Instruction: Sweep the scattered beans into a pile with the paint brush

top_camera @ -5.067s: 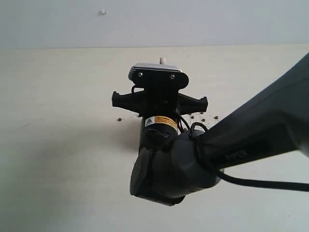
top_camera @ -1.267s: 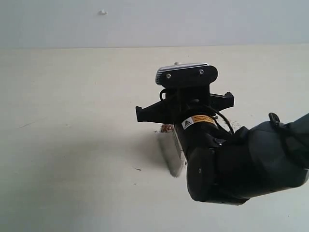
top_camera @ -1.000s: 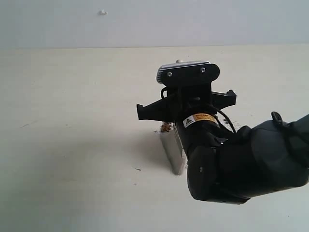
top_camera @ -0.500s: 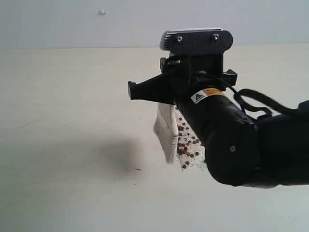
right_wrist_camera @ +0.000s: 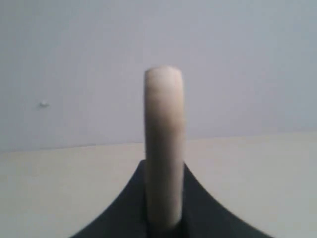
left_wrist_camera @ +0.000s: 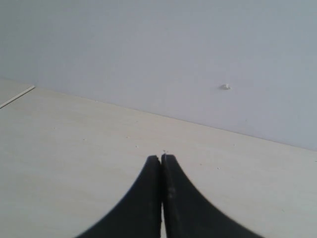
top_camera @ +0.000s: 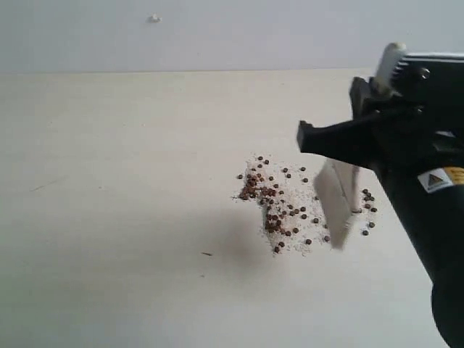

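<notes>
Brush [top_camera: 338, 208] is clamped by its handle in right gripper [right_wrist_camera: 163, 171] and hung bristles-down at frame right. It is placed between the beans [top_camera: 278, 212], loosely gathered mid-frame, and a few strays [top_camera: 368, 201], probably so these get pushed in. Left gripper [left_wrist_camera: 161, 166] is pressed together with nothing held.

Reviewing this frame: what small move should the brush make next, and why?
Probably set the paint brush down just right, in the exterior view, of the stray beans and sweep them left: those few lie apart from the pile, on the brush's far side.
</notes>
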Robot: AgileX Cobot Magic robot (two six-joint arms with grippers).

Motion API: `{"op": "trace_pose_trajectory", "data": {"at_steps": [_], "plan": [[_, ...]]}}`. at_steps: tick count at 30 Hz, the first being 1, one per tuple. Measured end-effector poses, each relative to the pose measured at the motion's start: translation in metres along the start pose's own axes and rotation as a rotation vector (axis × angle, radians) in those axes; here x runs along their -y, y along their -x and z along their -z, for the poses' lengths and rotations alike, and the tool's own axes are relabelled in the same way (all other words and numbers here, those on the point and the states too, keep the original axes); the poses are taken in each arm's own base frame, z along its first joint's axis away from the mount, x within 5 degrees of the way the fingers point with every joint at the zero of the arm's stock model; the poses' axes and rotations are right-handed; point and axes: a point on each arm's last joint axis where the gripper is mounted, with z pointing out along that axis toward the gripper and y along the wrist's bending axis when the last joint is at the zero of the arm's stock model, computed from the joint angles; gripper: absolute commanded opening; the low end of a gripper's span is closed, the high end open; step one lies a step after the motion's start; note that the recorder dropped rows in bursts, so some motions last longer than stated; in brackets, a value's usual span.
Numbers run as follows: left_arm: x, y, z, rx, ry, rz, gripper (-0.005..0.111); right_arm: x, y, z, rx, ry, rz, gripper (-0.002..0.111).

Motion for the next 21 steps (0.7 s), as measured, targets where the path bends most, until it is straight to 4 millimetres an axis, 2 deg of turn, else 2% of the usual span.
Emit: {"op": "trace_pose_trajectory", "data": {"at_steps": [5,14,21], "plan": [[0.000,0.000,0.000,0.000,0.000,0.000,0.000,0.021,-0.011,0.001,-0.049,-0.098,0.083,0.000],[0.000,0.000,0.000,0.000,0.000,0.000,0.000,0.054,-0.005,-0.018,-0.035,-0.261,0.209,0.000],[0.000,0.000,0.000,0.000,0.000,0.000,0.000,0.076,0.002,-0.030,0.017,-0.298,0.271,0.000]]}}
